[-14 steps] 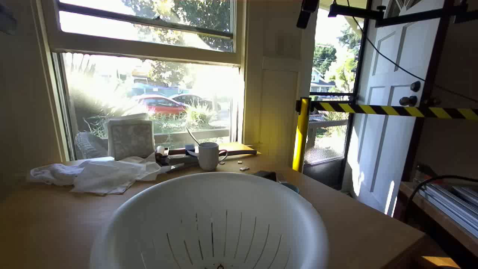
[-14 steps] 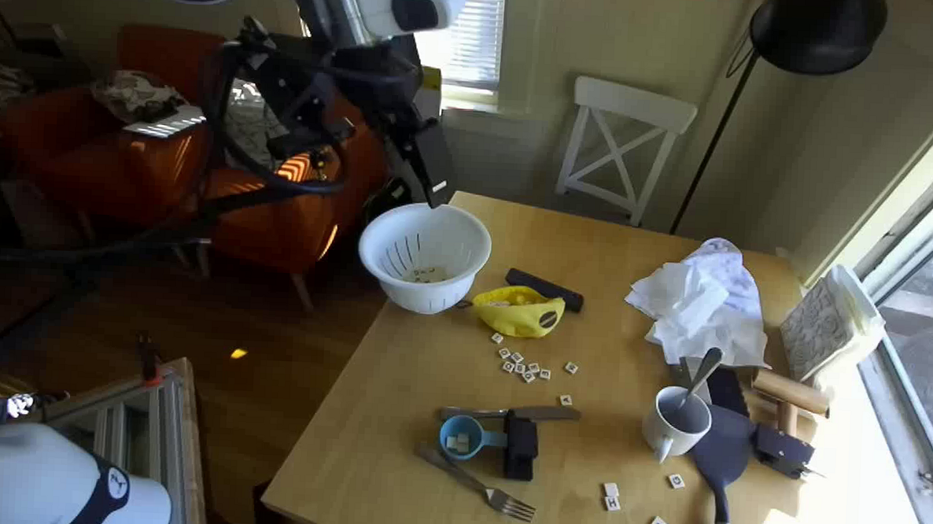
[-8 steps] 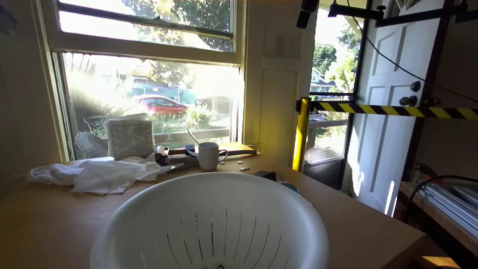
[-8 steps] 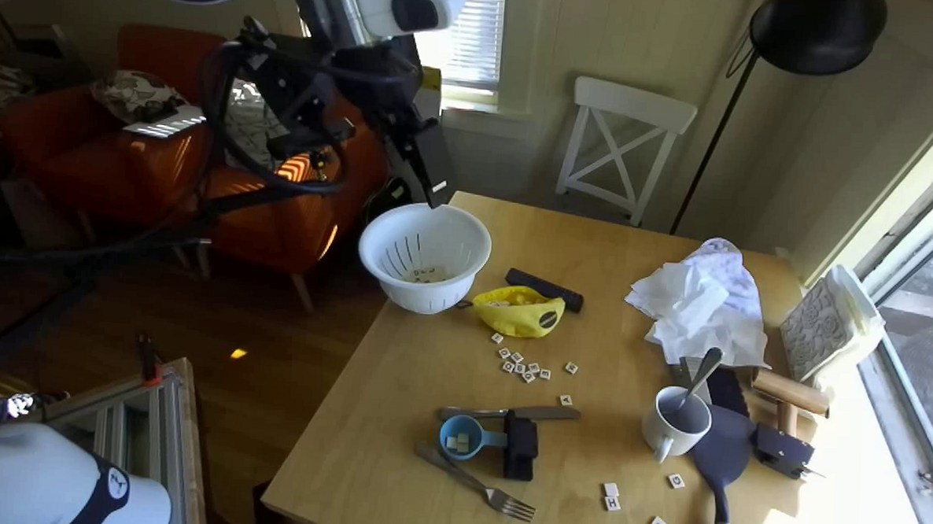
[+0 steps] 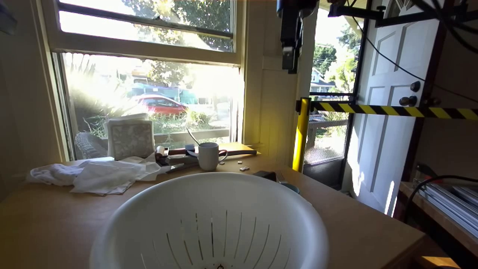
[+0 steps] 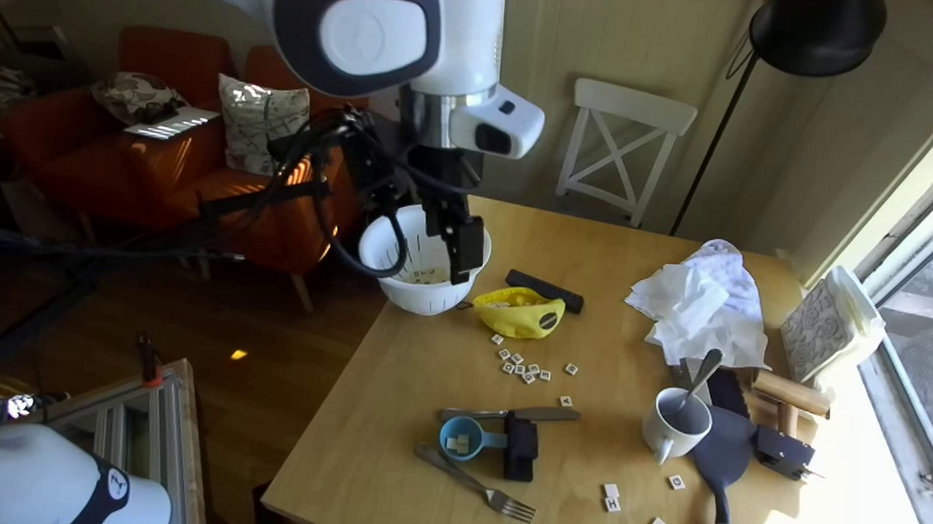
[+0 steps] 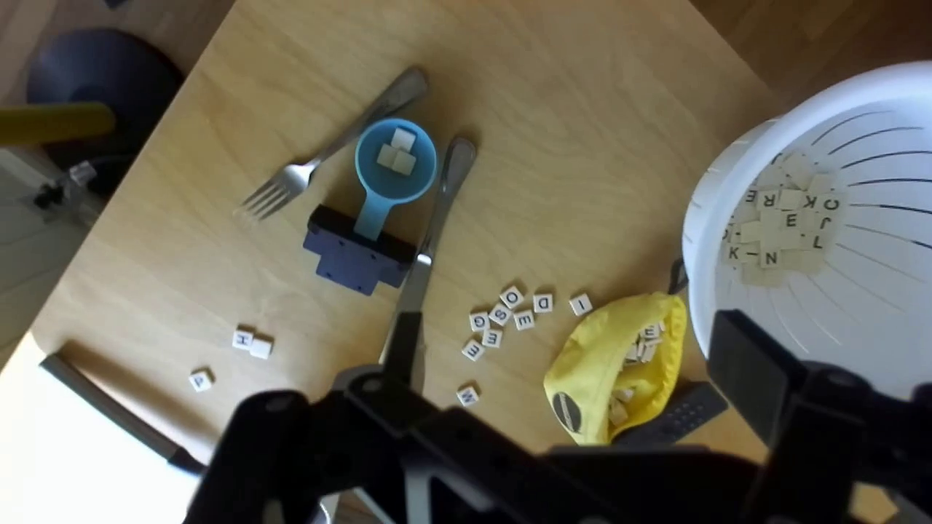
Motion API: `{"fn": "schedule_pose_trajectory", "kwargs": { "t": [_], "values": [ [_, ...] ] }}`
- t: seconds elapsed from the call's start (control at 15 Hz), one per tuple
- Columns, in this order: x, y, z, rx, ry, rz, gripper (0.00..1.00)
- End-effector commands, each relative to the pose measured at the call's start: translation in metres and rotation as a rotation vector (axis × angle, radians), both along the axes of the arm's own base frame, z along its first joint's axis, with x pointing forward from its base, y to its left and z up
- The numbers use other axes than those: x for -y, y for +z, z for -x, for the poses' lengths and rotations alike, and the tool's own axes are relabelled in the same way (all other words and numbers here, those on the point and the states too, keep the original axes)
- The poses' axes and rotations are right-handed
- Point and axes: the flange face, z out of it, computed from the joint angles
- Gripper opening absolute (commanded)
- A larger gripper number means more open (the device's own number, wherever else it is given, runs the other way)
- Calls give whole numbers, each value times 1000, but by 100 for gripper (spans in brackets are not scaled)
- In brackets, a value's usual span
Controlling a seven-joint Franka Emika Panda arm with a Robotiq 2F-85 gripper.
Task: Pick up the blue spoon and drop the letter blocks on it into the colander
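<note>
Since the blue spoon (image 7: 387, 188) looks like light, stiff plastic, I'd pinch its short handle (image 7: 373, 217) between bowl and black stand (image 7: 357, 251), keeping it level lest the letter blocks (image 7: 393, 155) slide. Round-bowled, smooth, plain blue, it sits upper left of centre in the wrist view. My gripper (image 7: 568, 327) is spread wide, holding nothing.

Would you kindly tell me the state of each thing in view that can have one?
Gripper: open, holding nothing.
Blue spoon: facing up, holding letter blocks.
Colander: upright, more letter blocks inside.
Yellow pouch: open, tiles inside.
White mug: upright, utensil leaning inside.
White door: open.
Window: sash appears raised.
Black lamp: no glow visible.
</note>
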Motion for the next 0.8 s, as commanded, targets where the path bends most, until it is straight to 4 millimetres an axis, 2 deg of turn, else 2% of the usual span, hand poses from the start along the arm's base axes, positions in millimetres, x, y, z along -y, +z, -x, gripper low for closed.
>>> {"fn": "schedule_pose_trajectory", "kwargs": {
  "t": [0.0, 0.2, 0.33, 0.53, 0.73],
  "values": [
    [17, -34, -57, -120, -123, 3, 100],
    [44, -66, -88, -163, -190, -21, 100],
    [70, -87, -100, -186, -214, -33, 100],
    [109, -118, -106, -243, -259, -45, 100],
    [135, -148, -107, -300, -287, -92, 100]
  ]
}}
